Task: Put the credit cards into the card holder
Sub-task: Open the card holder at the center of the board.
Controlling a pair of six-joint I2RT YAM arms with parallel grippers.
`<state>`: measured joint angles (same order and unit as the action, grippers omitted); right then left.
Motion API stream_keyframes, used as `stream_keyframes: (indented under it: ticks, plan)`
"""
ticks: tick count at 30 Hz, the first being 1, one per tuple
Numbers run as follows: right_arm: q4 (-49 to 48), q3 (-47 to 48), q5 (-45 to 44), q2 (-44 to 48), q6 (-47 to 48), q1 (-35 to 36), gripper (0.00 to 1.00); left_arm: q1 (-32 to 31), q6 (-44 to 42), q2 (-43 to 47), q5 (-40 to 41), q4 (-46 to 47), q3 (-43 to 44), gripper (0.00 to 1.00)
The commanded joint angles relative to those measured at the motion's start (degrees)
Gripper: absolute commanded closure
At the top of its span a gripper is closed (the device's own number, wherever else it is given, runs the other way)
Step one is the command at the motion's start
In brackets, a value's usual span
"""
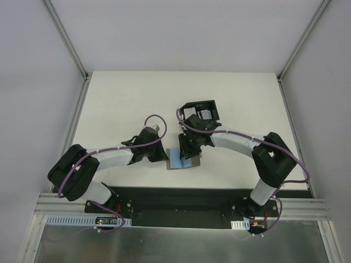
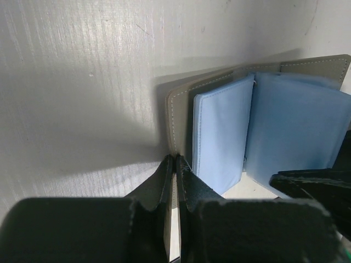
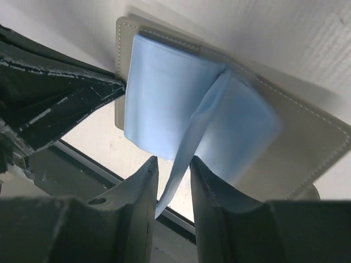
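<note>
The left gripper (image 2: 174,164) is seen nearest. Its fingers are pressed together on the edge of the grey cover, which appears to be pinched and held down.

Just beside it, the small flat grey folding card holder (image 1: 181,160) is laid open on the white table (image 1: 120,98), between the two grippers, with its pale blue inside turned up.

The right gripper (image 3: 173,164) is placed over the open card holder. Its fingers are held slightly apart, astride a thin pale blue leaf (image 3: 181,159) that is raised from the spine. The leaf lies against one finger, and a gap is seen at the other, so no firm clamp is shown.

Farther back, a black plastic tray (image 1: 192,107) with dividers is noted on the table, well apart from the card holder. A pale patch is seen in it – too small to identify.

Progress, as judged:
- The card holder is opened and steadied, and a pocket seems to be being parted.
- No credit cards are made out in either gripper or in the blue pockets.
- Fetching and inserting the cards is judged not yet done – the task is taken to be at an early stage.
</note>
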<state>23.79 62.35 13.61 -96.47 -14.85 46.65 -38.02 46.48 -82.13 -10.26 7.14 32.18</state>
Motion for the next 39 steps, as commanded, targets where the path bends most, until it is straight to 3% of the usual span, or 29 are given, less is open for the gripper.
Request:
stream_keyframes:
  ticks: [1,11,22,26,30,34,39]
  plan:
    - [-0.32,3.57,1.95,-2.93,0.26,0.28,0.67,-0.04,-1.13,-0.4,-0.46,0.07,0.34,1.0]
    - [-6.11,4.28,11.95,-5.49,1.4,1.07,0.52,0.05,-0.34,-1.02,0.51,0.86,-0.37,1.0]
    - [-15.78,-2.13,15.31,-6.01,-3.42,-1.21,0.5,0.31,-0.25,-1.02,0.24,0.86,-0.46,1.0]
    - [-18.52,-5.3,14.35,-5.31,-4.48,-3.49,0.61,0.58,-0.34,-0.84,0.16,0.86,-0.63,1.0]
    - [-15.89,-5.48,13.04,-8.03,-4.31,-4.55,0.87,0.67,-0.51,-0.75,0.07,0.95,-0.54,1.0]
    - [-7.56,-2.85,6.28,-10.58,-1.33,-2.8,0.95,0.67,-0.95,-0.67,-0.46,0.95,-0.19,1.0]
    - [-0.59,-0.12,-5.32,-8.84,1.05,-0.25,0.97,0.84,-1.74,0.56,-0.29,0.86,0.33,1.0]
